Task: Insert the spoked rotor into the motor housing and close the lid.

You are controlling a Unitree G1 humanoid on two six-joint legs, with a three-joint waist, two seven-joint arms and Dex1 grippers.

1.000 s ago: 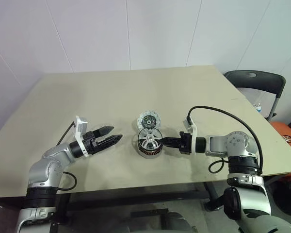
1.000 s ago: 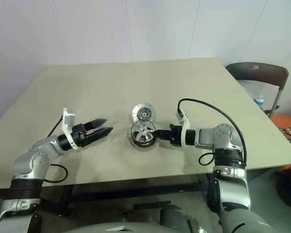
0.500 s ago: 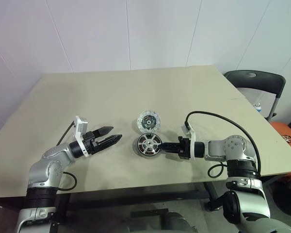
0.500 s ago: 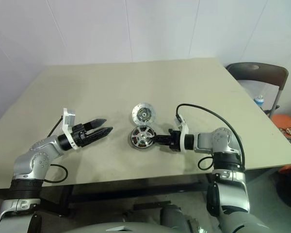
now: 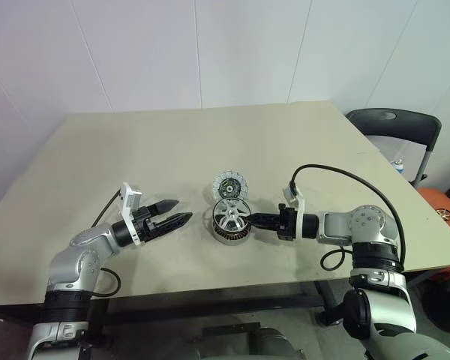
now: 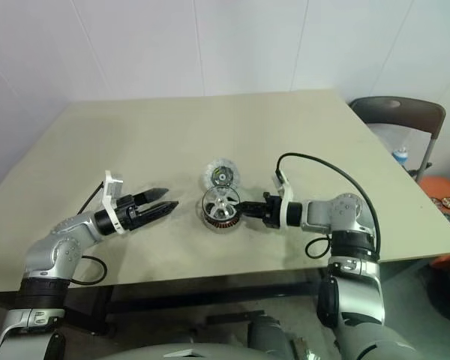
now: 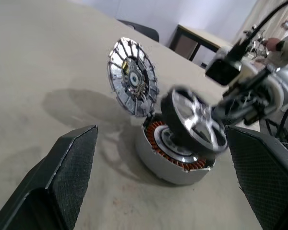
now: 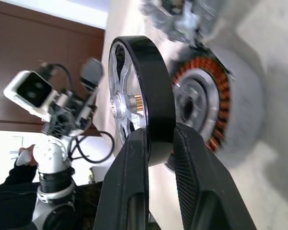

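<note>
Spoked rotor (image 5: 232, 214): black rim, silvery spokes and hub. It is gripped at its rim by the right pincer (image 5: 253, 220), whose two black fingers (image 8: 134, 182) are closed on either side of the rim. The rotor is held just above the motor housing (image 5: 226, 234), tilted and not seated in it.

Motor housing: round grey cup set on the bench (image 5: 172, 150) near the front edge, between the two arms. A coppery ring of windings (image 7: 169, 155) and a silver centre hub are seen inside.

Lid (image 5: 229, 186): silver-white segmented disc with a dark centre, joined to the far side of the housing, standing open and raised away from the cup.

Right pincer: reached in from the right of the housing, pointed leftward.

Left pincer (image 5: 178, 212): jaws spread wide, nothing held; placed to the left of the housing, apart from it, pointed toward it above the bench.

Dark chair (image 5: 395, 127): found beyond the bench's right corner.
</note>
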